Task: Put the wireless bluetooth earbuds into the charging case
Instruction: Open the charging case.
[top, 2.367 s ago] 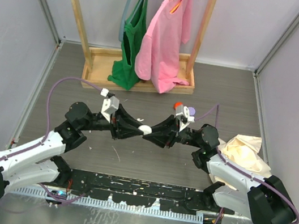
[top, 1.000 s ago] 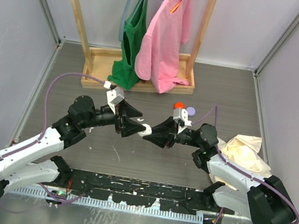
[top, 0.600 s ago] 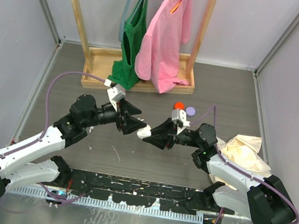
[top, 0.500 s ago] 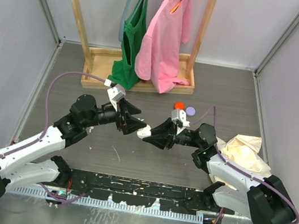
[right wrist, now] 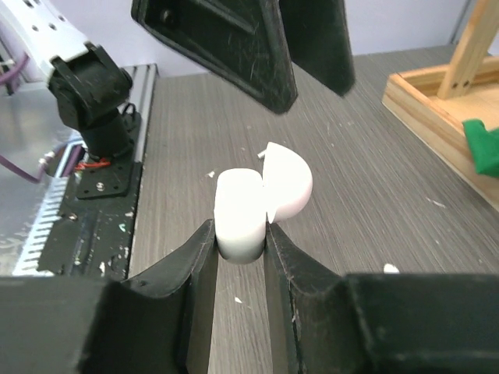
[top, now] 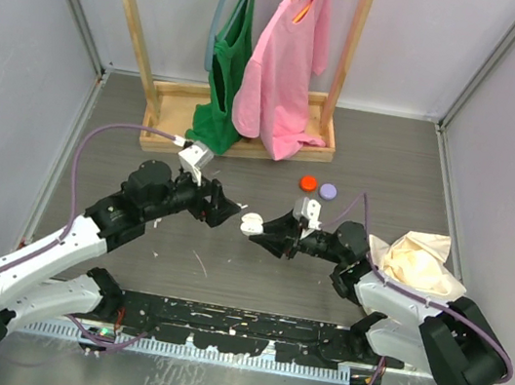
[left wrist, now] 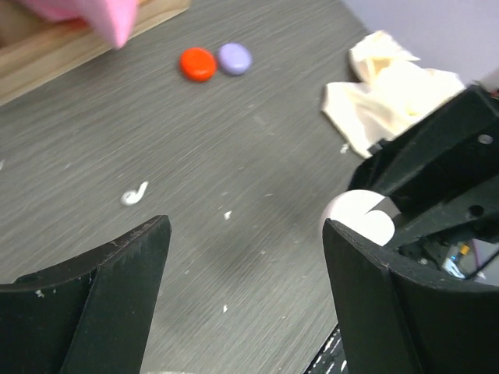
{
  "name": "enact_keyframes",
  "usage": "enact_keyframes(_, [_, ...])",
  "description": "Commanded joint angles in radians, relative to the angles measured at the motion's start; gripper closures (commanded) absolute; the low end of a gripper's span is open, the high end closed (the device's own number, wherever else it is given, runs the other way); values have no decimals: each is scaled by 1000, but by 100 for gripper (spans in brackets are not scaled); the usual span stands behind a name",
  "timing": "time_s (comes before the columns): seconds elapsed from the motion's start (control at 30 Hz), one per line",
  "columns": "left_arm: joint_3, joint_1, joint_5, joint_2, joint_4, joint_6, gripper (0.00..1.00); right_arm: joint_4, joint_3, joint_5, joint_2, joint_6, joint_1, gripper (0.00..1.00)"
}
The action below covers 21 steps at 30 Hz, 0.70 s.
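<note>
The charging case (right wrist: 240, 204) is a small, hard, smooth white shell, light and probably slippery. The right claw (right wrist: 238, 230) is clenched across its lower half, with the lid hinged open, above the counter (top: 224, 276) at mid-scene. The left claw (left wrist: 243, 234) hangs released and empty just left of it. What looks like one earbud (left wrist: 134, 195), tiny, pale and hooked, lies on the counter nearby (the other I cannot find); it calls for a gentle pinch on its bulb. A red cap (top: 309, 182), a purple cap (top: 328, 191) and a crumpled cloth (top: 419, 264) sit to the right, with the clothes rack (top: 238, 130) far back. None of them blocks the way.

Smooth white charging case (right wrist: 248, 209), matt wood-grain table (left wrist: 273, 148)
</note>
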Motion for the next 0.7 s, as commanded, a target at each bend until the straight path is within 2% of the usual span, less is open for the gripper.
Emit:
enact_keyframes(0.0, [81, 5, -242, -34, -212, -39, 19, 172, -39, 88, 39, -61, 5, 99])
enact_keyframes(0.17, [93, 8, -495, -28, -416, -113, 19, 340, -97, 115, 102, -36, 5, 99])
enact_keyframes(0.27, [78, 38, -570, -15, -486, -180, 20, 393, -114, 124, 135, -56, 5, 99])
enact_keyframes(0.5, [59, 139, -606, 51, -562, -243, 22, 448, -121, 125, 174, -62, 5, 99])
enact_keyframes(0.67, [75, 204, -584, 134, -604, -252, 22, 501, -132, 110, 181, -50, 5, 99])
